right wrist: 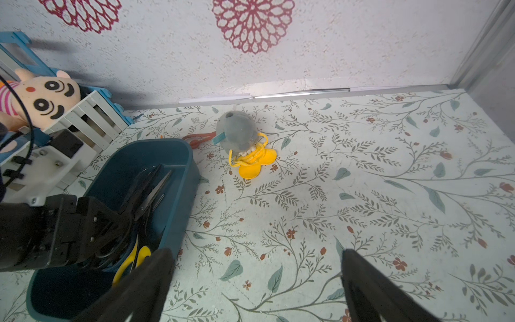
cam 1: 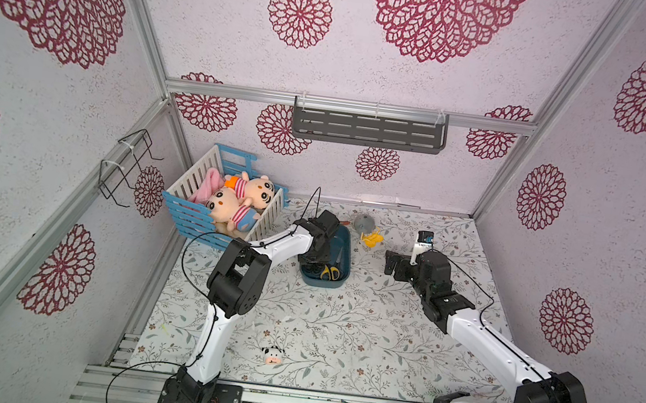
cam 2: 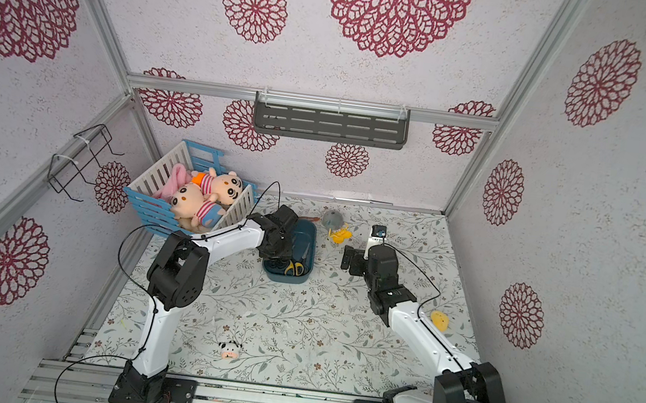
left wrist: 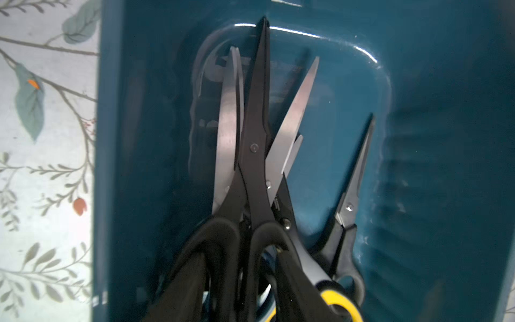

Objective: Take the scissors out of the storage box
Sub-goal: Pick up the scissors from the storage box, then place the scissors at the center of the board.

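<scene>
The dark teal storage box (cam 1: 346,237) (cam 2: 310,230) stands at mid-table in both top views. Several scissors (left wrist: 255,139) lie in it, blades toward the far end; most have black handles and one has yellow-and-black handles (cam 1: 330,271) (cam 2: 294,268). My left gripper (left wrist: 238,255) is down inside the box at its near end. Its dark fingers (left wrist: 292,292) straddle the black handle loops, and whether they press on them cannot be made out. My right gripper (right wrist: 256,253) (cam 1: 391,263) hovers open over bare table, just right of the box (right wrist: 178,178).
A blue-and-white slatted crate (cam 1: 193,218) with plush dolls stands left of the box, close to my left arm. A grey plush with yellow feet (cam 1: 367,228) sits just right of the box's far end. A small cow toy (cam 1: 272,355) lies near the front, a yellow toy (cam 2: 440,320) beside my right arm.
</scene>
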`<state>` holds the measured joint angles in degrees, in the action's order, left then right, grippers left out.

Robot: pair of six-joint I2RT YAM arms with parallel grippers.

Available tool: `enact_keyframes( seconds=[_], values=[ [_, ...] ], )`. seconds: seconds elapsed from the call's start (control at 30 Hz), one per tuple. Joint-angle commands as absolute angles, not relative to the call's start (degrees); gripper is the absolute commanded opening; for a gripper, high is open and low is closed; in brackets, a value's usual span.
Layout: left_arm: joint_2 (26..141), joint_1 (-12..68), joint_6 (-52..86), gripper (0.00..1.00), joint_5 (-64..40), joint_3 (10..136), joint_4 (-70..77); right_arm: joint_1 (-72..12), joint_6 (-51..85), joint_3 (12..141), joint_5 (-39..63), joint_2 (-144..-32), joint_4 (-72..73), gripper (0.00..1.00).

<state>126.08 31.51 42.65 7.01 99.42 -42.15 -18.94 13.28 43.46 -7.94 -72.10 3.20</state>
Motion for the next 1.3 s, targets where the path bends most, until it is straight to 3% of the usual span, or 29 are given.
enact_keyframes(
  seconds=[0.0, 0.13, 0.27, 0.4, 0.83, 1.27],
  values=[
    [128.4, 31.0, 41.8, 0.36, 5.8, 98.2, -40.4, -19.3, 14.6, 44.5, -9.4, -71.0, 3.8, 0.99],
    [128.7, 31.0, 41.5, 0.14, 5.7, 98.4, -41.0, -19.3, 15.3, 43.7, -9.7, -70.8, 4.0, 0.99],
    [127.9, 31.0, 40.4, 0.12, 6.3, 98.7, -41.4, -19.4, 15.9, 43.2, -9.5, -70.6, 4.3, 0.99],
    [125.4, 31.0, 38.7, 0.00, 6.0, 99.6, -40.8, -19.5, 15.9, 43.3, -9.9, -69.9, 3.9, 0.99],
    [105.0, 31.9, 40.2, 0.00, 6.4, 94.0, -35.9, -21.3, 15.4, 44.4, -9.8, -70.0, 2.7, 0.99],
    [77.7, 37.2, 47.9, 0.02, 10.8, 59.2, -37.4, -26.6, 13.3, 48.9, -9.9, -74.1, 1.3, 0.99]
  ],
)
